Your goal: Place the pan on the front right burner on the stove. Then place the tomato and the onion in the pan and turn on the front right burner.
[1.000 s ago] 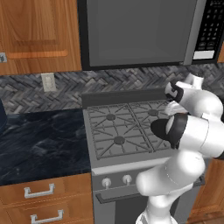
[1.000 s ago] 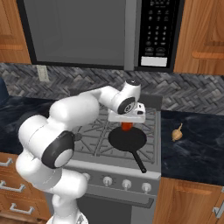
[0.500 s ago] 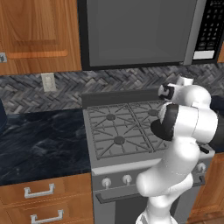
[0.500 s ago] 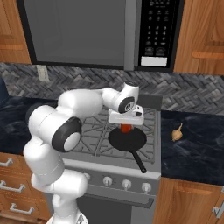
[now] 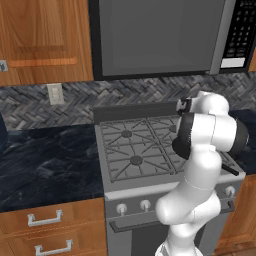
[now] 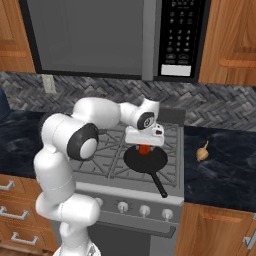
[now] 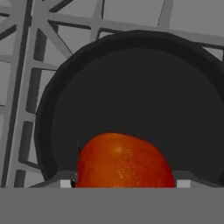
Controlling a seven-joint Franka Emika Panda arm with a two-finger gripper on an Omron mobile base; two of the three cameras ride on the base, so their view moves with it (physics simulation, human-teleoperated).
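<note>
The pan (image 6: pixel 145 158) is sitting on the stove (image 6: pixel 115 165), on the front right burner's grate, its long handle (image 6: pixel 160 186) pointing out toward the knobs at the stove's front edge. The claw (image 6: pixel 144 146) is hanging right over the pan, and the tomato (image 6: pixel 144 148) is showing red just beneath the hand, above the pan's dark floor. From the hand view the tomato (image 7: pixel 124 161) is sitting between the finger tips with the pan (image 7: pixel 140 96) spread out beyond it; the claw is clasping the tomato. The onion (image 6: pixel 202 152) is lying on the dark bench (image 6: pixel 220 170) to the right of the stove, well apart from the pan.
</note>
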